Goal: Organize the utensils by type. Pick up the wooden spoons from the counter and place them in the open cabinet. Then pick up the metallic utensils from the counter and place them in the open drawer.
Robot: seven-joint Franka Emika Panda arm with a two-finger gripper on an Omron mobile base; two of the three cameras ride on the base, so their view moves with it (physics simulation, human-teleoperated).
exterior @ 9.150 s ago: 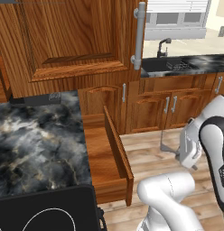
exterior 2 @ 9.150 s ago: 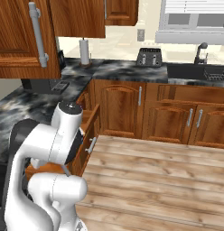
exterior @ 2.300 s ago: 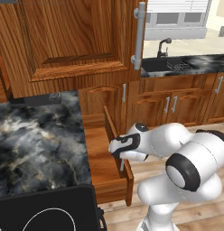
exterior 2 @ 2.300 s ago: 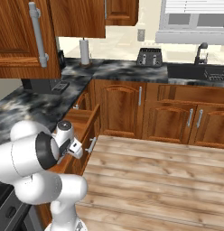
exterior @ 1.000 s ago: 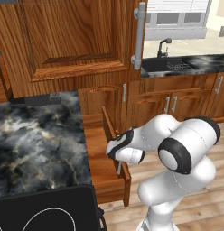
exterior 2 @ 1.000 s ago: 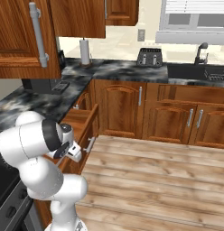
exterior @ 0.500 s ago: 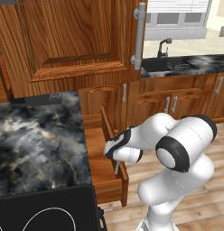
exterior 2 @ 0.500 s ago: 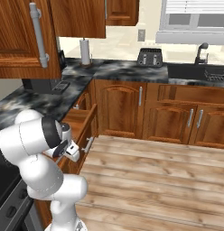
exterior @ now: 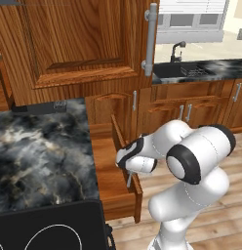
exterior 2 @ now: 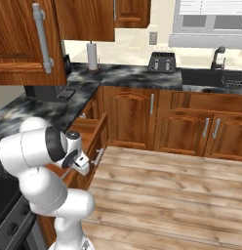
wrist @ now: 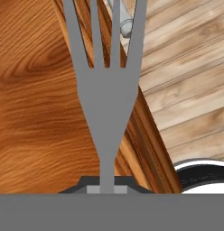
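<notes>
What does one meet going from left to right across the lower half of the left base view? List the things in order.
Marbled black counter → open drawer → fork hanging from the gripper → the arm's white elbow with its dark joint.

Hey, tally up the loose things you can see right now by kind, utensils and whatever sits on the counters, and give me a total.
Fork: 1, held in the gripper
Toaster: 1
Paper towel roll: 1
Small dark item on the counter, too small to identify: 1
Total: 4
</notes>
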